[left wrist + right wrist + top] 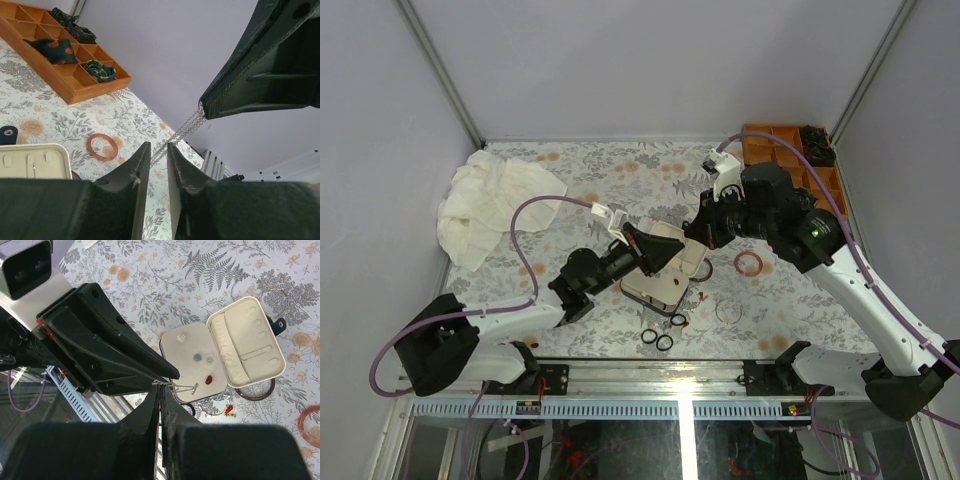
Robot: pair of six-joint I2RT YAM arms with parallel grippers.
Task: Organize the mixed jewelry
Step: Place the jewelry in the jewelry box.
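Observation:
A thin silver chain [180, 132] hangs taut from my right gripper [160, 387], which is shut on its end above the open case [650, 285]. The chain runs down between the fingertips of my left gripper [157, 145], whose jaws stand a narrow gap apart around it. Both grippers meet over the case in the top view, the left gripper [660, 250] just left of the right one [695, 235]. Three black rings [658, 340] and a clear hoop [728, 312] lie on the cloth in front of the case. A red bit [209, 379] lies in the case's flat half.
A red ring [750, 263] lies right of the case. An orange compartment tray [790, 150] holding dark fabric items stands at the back right. A crumpled white cloth [490, 200] lies at the back left. Another red bit [229, 410] rests on the table beside the case.

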